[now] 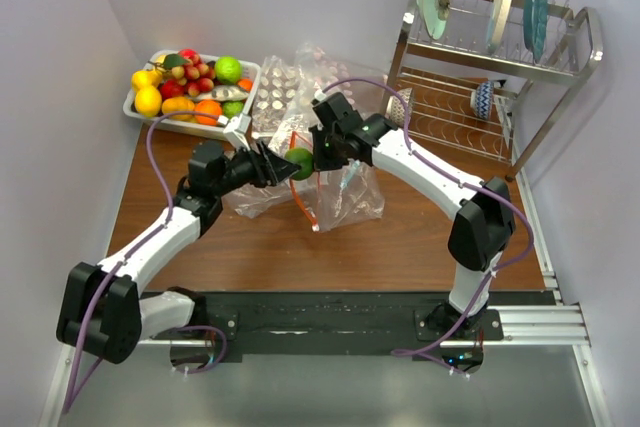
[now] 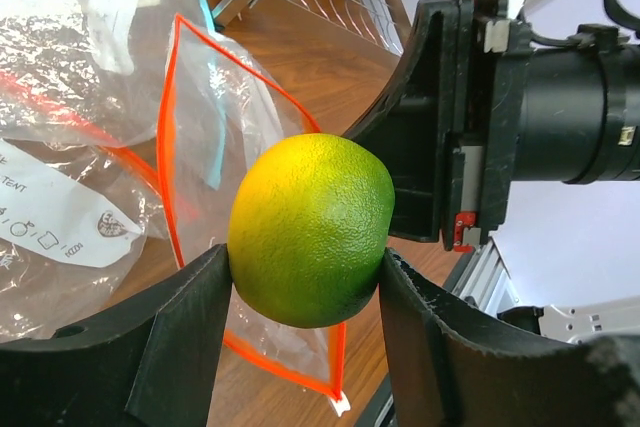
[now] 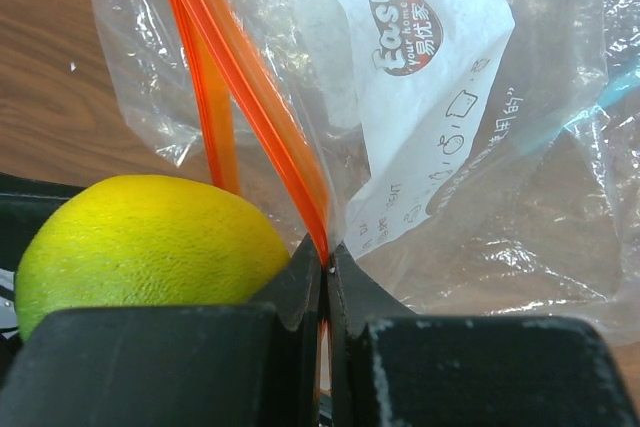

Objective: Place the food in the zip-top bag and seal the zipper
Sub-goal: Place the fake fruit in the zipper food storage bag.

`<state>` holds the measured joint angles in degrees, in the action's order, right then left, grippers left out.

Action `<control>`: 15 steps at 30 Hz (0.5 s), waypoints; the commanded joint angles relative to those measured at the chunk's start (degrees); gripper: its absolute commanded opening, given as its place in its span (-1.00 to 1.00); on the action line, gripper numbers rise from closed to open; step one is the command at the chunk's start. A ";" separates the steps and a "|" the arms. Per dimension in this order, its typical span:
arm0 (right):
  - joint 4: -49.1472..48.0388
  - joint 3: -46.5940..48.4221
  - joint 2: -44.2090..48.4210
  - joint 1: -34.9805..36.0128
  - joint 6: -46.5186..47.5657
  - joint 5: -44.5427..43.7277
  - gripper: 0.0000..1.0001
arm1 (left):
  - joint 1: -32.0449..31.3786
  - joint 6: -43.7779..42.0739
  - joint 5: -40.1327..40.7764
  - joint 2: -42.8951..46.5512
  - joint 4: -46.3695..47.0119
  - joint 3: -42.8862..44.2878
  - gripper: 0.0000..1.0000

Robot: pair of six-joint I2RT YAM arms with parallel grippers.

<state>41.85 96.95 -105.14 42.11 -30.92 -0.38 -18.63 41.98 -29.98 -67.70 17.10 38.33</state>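
Note:
My left gripper (image 2: pixel 308 282) is shut on a green-yellow lime (image 2: pixel 312 229), held at the open mouth of the zip-top bag (image 2: pixel 225 137). In the top view the lime (image 1: pixel 299 162) sits between the two grippers above the bag (image 1: pixel 345 192). My right gripper (image 3: pixel 326 265) is shut on the bag's orange-red zipper strip (image 3: pixel 262 97) and holds one side of the mouth up; the lime (image 3: pixel 140 242) shows just left of its fingers. The other fruits (image 1: pixel 190 82) lie in a white tray at the back left.
The white tray (image 1: pixel 135 110) stands at the back left. More clear bags (image 1: pixel 290 82) lie behind the bag, and a teal strip shows through it below my right gripper. A metal dish rack (image 1: pixel 490 57) with plates and a cup stands at the back right.

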 commanded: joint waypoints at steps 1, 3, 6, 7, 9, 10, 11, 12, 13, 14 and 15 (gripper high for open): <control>-0.01 2.55 3.36 -0.10 -0.72 0.47 -1.00 | -0.88 0.39 0.36 -1.20 4.34 -1.06 -0.41; -0.27 2.28 3.63 -0.18 -0.81 0.47 -1.00 | -1.14 0.39 1.58 -1.99 4.86 -1.93 -0.41; -0.36 2.37 3.72 -0.10 -0.72 0.47 -1.00 | -1.84 0.30 3.08 -3.48 5.92 -3.08 -0.43; -0.19 2.46 3.72 -0.10 -0.72 0.47 -1.00 | -2.11 0.13 3.78 -3.75 5.84 -3.26 -0.45; -0.01 2.55 3.89 -0.10 -0.81 0.47 -1.00 | -2.46 -0.58 5.63 -4.54 5.84 -3.61 -0.45; -0.01 2.46 3.98 -0.10 -0.64 0.47 -1.00 | -2.90 -0.67 6.07 -4.81 6.27 -3.70 -0.45; -0.01 2.46 4.24 -0.10 -0.64 0.47 -1.00 | -3.07 -0.58 6.59 -5.42 6.80 -3.87 -0.46; -0.01 2.54 4.33 -0.18 -0.64 0.47 -1.00 | -3.77 -0.58 7.03 -5.86 7.41 -3.79 -0.46; 0.08 2.55 4.25 -0.18 -0.64 0.47 -1.00 | -4.04 -0.58 7.47 -6.12 7.59 -3.70 -0.46; 0.17 2.63 4.42 -0.18 -0.64 0.47 -1.00 | -4.48 -0.84 8.69 -7.08 7.51 -3.26 -0.46; 0.17 2.81 4.51 -0.10 -0.64 0.47 -1.00 | -5.35 -1.02 9.49 -7.53 7.16 -3.00 -0.46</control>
<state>43.07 97.01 -104.20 41.58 -30.94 -0.78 -21.54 41.89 -23.79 -73.69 20.56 34.74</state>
